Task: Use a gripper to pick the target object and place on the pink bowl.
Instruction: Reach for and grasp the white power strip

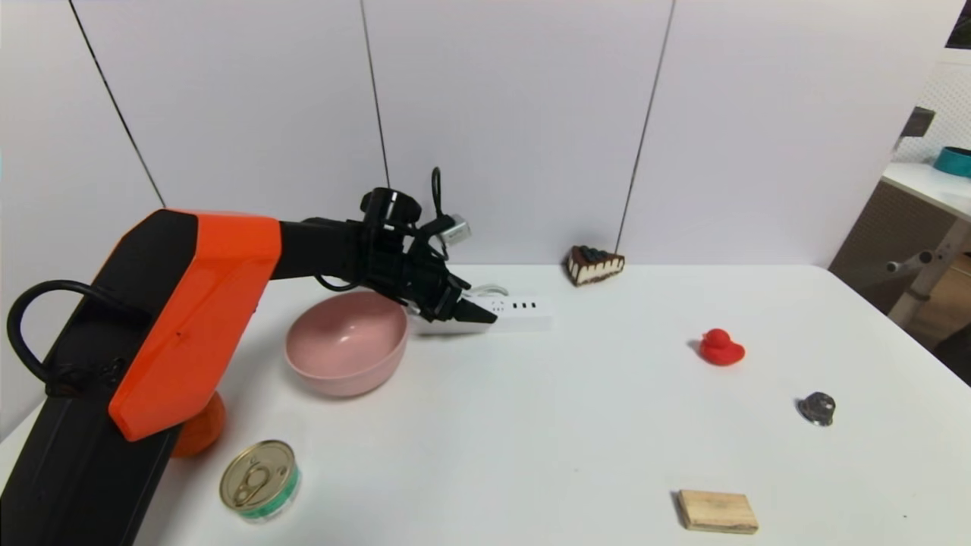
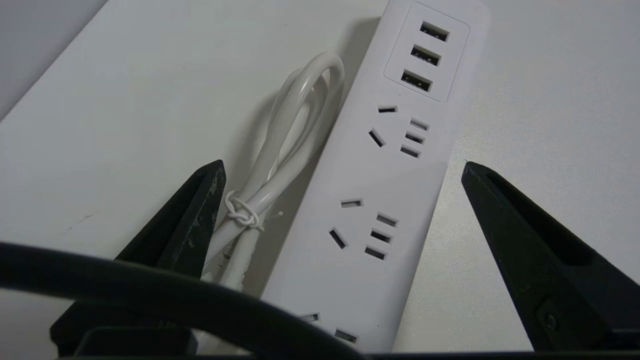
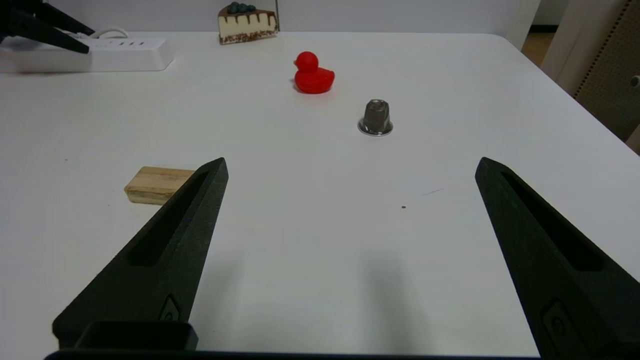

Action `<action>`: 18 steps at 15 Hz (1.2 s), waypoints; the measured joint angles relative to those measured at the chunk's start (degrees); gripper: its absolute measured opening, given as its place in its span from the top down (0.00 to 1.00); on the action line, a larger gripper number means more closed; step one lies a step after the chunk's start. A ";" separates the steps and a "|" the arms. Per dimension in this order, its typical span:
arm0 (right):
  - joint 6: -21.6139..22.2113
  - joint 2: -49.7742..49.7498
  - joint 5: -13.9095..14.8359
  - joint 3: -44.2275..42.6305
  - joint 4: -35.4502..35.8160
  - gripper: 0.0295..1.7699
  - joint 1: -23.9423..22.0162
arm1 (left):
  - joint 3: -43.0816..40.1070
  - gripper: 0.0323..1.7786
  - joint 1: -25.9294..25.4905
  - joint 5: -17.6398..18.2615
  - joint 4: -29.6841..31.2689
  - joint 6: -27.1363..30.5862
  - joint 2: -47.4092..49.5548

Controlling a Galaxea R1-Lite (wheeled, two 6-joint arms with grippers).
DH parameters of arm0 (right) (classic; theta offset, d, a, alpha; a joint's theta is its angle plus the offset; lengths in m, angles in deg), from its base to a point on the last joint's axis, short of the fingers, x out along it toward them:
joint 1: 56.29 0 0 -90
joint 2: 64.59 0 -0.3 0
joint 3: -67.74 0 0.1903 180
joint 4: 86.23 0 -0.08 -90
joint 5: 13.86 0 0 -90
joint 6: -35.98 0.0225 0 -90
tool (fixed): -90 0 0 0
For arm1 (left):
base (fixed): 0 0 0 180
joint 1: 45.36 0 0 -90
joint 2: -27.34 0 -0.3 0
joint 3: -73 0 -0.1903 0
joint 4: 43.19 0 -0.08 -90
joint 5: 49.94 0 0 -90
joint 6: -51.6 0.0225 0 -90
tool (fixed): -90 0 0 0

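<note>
The target object, a long white power strip (image 1: pixel 516 312) (image 2: pixel 380 200) (image 3: pixel 125 52), lies flat on the table just right of the pink bowl (image 1: pixel 347 341), with its tied white cord (image 2: pixel 280 150) looped along its far side. My left gripper (image 1: pixel 474 311) (image 2: pixel 342 167) hovers over the strip's bowl-side end, open wide; one finger stands beside the cord, the other beyond the strip's opposite edge, neither touching the strip itself. My right gripper (image 3: pixel 350 165) is open above bare table near the front right, holding nothing; it does not show in the head view.
A cake slice (image 1: pixel 594 265) sits at the back by the wall. A red duck (image 1: pixel 720 347), a small metal capsule (image 1: pixel 817 408) and a tan wooden block (image 1: pixel 717 511) lie on the right. A tin can (image 1: pixel 259 480) and an orange (image 1: pixel 203 428) sit front left.
</note>
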 joint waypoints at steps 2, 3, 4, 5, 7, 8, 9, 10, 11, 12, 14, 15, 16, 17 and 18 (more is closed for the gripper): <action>0.00 0.00 0.00 0.00 -0.02 0.03 0.02 | 0.00 0.05 0.06 0.05 -0.63 0.09 0.22; 0.00 0.00 -0.02 0.00 0.00 0.03 0.02 | 0.00 0.05 0.09 0.05 -0.94 0.11 0.28; 0.02 0.00 -0.02 0.00 0.00 0.03 0.02 | 0.00 0.05 0.23 0.05 -1.00 0.13 0.28; 0.00 0.00 0.00 0.00 0.00 0.03 0.02 | 0.00 0.05 0.37 0.05 -1.00 0.33 0.28; 0.00 0.00 0.01 0.00 0.00 0.03 0.02 | 0.00 0.05 0.54 0.06 -1.18 0.69 0.22; 0.00 0.00 0.00 0.00 0.00 0.03 0.05 | 0.00 0.05 0.56 0.06 -1.19 0.83 0.20; 0.00 0.00 0.01 0.00 0.00 0.03 0.05 | 0.00 0.05 0.61 0.06 -1.24 0.88 0.17; 0.00 0.00 -0.02 0.00 0.00 0.03 0.05 | 0.00 0.05 0.65 0.06 -1.46 1.16 0.09; 0.00 0.00 -0.02 0.00 0.00 0.03 0.00 | 0.00 0.05 0.72 0.09 -1.63 1.63 -0.02; 0.02 0.00 0.01 0.00 0.00 0.03 0.00 | 0.00 0.05 0.72 0.06 -1.85 1.88 -0.16; 0.00 0.00 -0.02 0.00 -0.02 0.03 -0.02 | 0.04 0.05 0.72 0.00 -2.16 2.68 -0.55; 0.00 0.00 -0.02 0.00 -0.02 0.03 -0.02 | 0.04 0.05 0.72 0.00 -2.18 2.89 -0.69; 0.02 0.00 0.00 0.00 0.00 0.03 0.02 | 0.01 0.05 0.72 0.02 -2.18 2.93 -0.90; 0.02 0.00 0.00 0.00 -0.02 0.03 0.00 | 0.01 0.05 0.72 0.00 -2.18 3.00 -1.05; 0.02 0.00 0.00 0.00 -0.02 0.03 0.02 | 0.01 0.05 0.72 0.00 -2.18 3.08 -1.16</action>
